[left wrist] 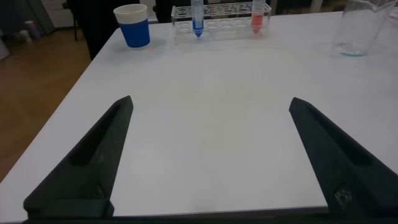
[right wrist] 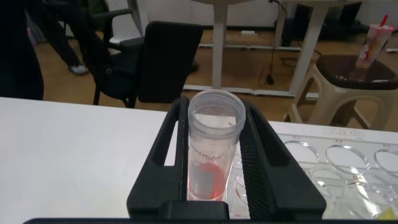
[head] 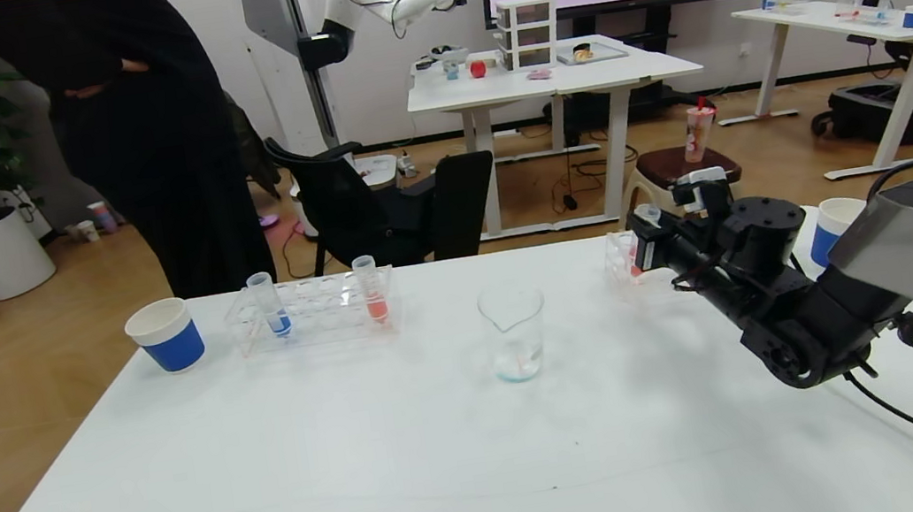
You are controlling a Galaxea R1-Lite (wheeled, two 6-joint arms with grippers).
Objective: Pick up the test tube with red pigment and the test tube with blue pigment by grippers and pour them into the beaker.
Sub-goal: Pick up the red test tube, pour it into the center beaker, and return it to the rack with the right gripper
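Note:
My right gripper (head: 643, 234) is shut on the test tube with red pigment (head: 635, 268), which stands upright at the near end of a clear rack (head: 617, 256) at the table's back right. In the right wrist view both fingers (right wrist: 166, 146) press the tube (right wrist: 214, 155) between them, with red liquid at its bottom. The test tube with blue pigment (head: 271, 304) stands in another clear rack (head: 322, 315) at the back left. The beaker (head: 515, 333) stands mid-table, nearly empty. My left gripper (left wrist: 211, 102) is open over bare table near the front left, out of the head view.
A brighter coral-red tube (head: 372, 290) stands in the left rack. Blue-banded paper cups stand at the back left (head: 166, 334) and back right (head: 832, 225). A person in black (head: 135, 131) stands behind the table, beside chairs.

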